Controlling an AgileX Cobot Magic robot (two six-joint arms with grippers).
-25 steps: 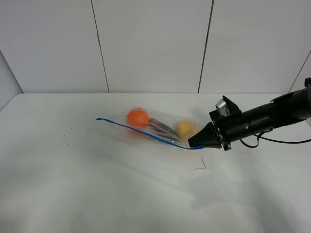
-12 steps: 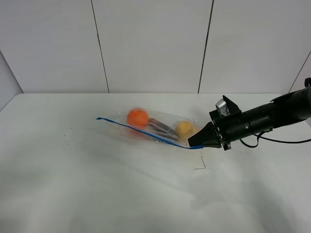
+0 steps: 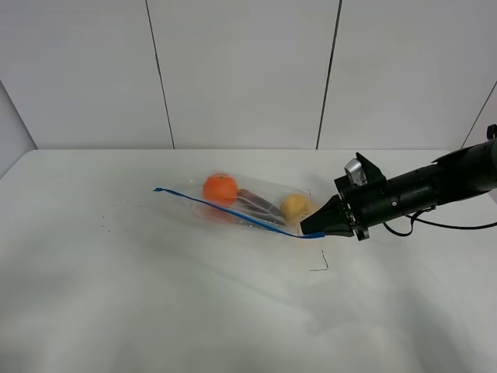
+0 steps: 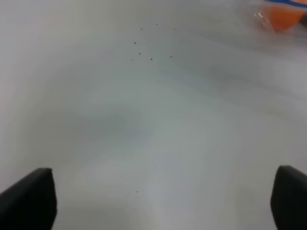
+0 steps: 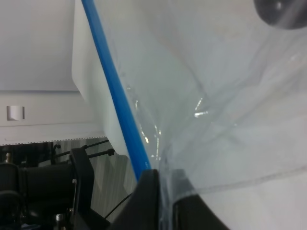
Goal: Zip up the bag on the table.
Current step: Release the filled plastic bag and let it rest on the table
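Right wrist view puts the right claw (image 5: pixel 163 179) clenched on a corner of the clear, crinkly plastic zip bag (image 5: pixel 201 81), with the blue zipper strip (image 5: pixel 115 96) running straight into the pinch. In the exterior high view the same claw (image 3: pixel 304 231) sits at the right-hand end of that strip (image 3: pixel 225 211). The bag (image 3: pixel 260 194) trails away from it to the left across the plain white tabletop (image 3: pixel 155 303). Inside I see a yellow pear (image 3: pixel 294 207) nearest the claw, then a dark eggplant (image 3: pixel 256 203), then a round orange (image 3: pixel 220 189).

My left claw (image 4: pixel 158 199) is spread wide with nothing between its tips. It hangs over bare tabletop, the orange (image 4: pixel 283 17) just at the edge of its view, and it does not appear in the exterior high view.

I judge this to be the end of the job: one end of the zip is pinned, and the left claw is already clear of the bag. Next I would need to open the right claw and let go of the bag, keeping the left claw clear. I cannot tell whether the strip has a slider or how much of it is already sealed.

Against the earlier frames nothing has shifted; arm and bag sit just where they were.
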